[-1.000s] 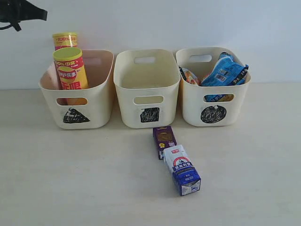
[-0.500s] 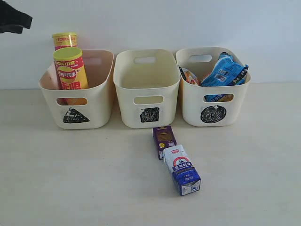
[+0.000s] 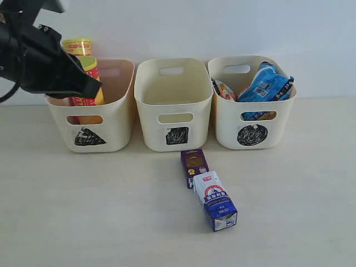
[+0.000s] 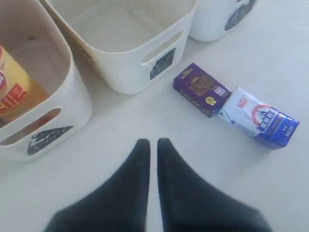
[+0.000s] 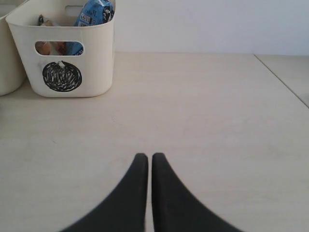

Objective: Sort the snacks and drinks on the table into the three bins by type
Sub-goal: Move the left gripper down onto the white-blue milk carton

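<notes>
While the left claw (image 4: 148, 142) hangs in the air with its two black fingers pressed together and nothing between them, both drinks lie flat on the wide pale beige matte surface (image 3: 78, 217). The small dark purple box carton (image 3: 193, 164) sits just in front of the cream plastic tub marked with a black scribbled square (image 3: 150, 119). The longer blue-and-white box carton (image 3: 216, 201) lies end to end with it, nearer the camera (the two appear to touch at a corner in the left wrist view).

At the left of the row, the cream plastic tub marked with a black triangle (image 3: 114, 125) holds the tall yellow Lay's chip tube (image 3: 83, 102), standing upright. A second tall tube with a yellow top band (image 3: 77, 45) rises behind it. The dark bulk of the left arm crosses in front of both tubes and hides much of them.

At the right, the cream plastic tub marked with a black circle (image 3: 278, 125) holds the blue crinkly packet (image 3: 270, 83), which pokes above the rim, and the orange-white packet (image 3: 223, 90) beside it.

The right claw (image 5: 145, 156) is also closed on nothing, its fingers together over bare surface, well apart from the circle tub.
</notes>
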Robot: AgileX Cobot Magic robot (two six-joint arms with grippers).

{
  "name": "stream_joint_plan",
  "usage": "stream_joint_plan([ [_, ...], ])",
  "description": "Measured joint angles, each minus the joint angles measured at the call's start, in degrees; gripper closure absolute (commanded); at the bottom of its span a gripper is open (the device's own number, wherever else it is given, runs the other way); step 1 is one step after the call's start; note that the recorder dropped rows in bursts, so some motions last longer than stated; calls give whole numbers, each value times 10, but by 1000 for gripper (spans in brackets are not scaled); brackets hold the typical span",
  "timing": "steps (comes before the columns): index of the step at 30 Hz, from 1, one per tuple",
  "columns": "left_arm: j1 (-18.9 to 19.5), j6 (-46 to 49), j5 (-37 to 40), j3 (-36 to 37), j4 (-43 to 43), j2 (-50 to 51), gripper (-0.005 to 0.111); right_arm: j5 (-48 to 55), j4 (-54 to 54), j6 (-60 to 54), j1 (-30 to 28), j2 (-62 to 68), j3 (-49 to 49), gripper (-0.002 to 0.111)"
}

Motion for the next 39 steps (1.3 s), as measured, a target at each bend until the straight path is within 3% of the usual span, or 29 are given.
stream_joint_plan([
  [6, -89, -73, 1, 0, 47, 16, 103, 0, 0, 0, 0, 0, 0, 108],
  [13, -160, -136, 39, -26, 76, 112, 103, 0, 0, 0, 0, 0, 0, 108],
  [19, -196, -183, 85, -100, 89, 216, 103, 0, 0, 0, 0, 0, 0, 108],
  [25, -204, -223, 99, -158, 93, 289, 102, 0, 0, 0, 0, 0, 0, 108],
  [29, -204, -244, 97, -179, 93, 326, 82, 0, 0, 0, 0, 0, 0, 108],
  [35, -204, -264, 80, -191, 93, 355, 13, 0, 0, 0, 0, 0, 0, 108],
  [37, -204, -270, 68, -192, 90, 360, 2, 0, 0, 0, 0, 0, 0, 108],
  [39, -204, -273, 54, -192, 87, 365, 1, 0, 0, 0, 0, 0, 0, 108],
])
